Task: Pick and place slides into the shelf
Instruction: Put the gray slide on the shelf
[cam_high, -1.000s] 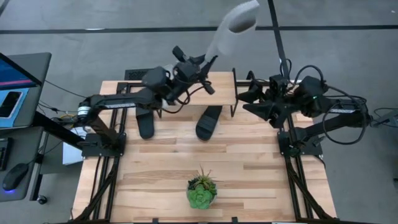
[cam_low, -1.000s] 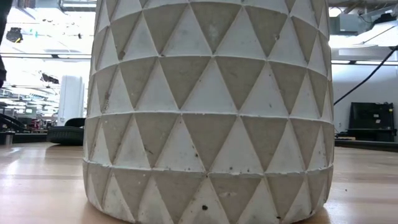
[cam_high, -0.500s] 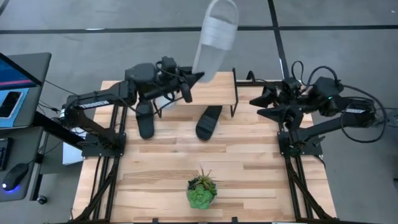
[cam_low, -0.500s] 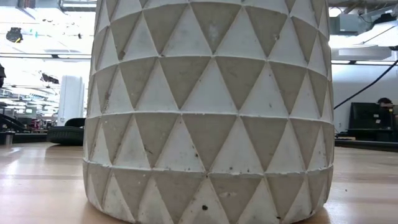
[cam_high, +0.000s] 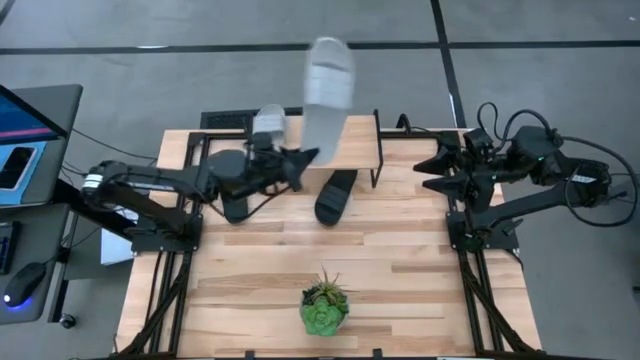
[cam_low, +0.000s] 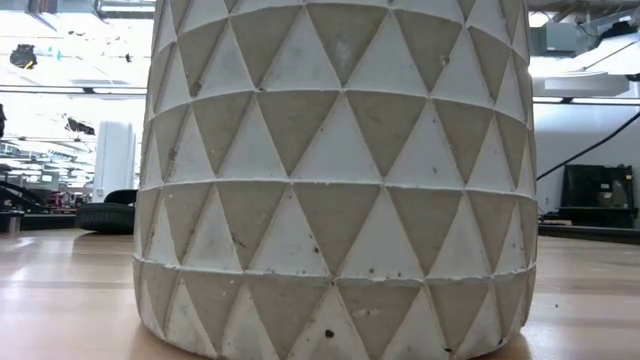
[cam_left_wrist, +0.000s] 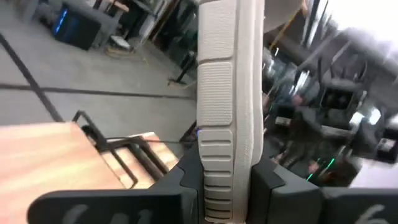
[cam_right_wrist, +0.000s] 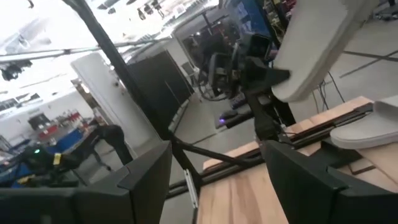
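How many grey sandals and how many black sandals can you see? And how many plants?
Light grey slides: 2
Black slides: 2
Green potted plant: 1
Total: 5

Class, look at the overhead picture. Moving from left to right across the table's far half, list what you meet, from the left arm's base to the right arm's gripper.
Left arm → black slide on the table → left gripper, holding the raised grey slide → second black slide → shelf's right leg → right gripper.
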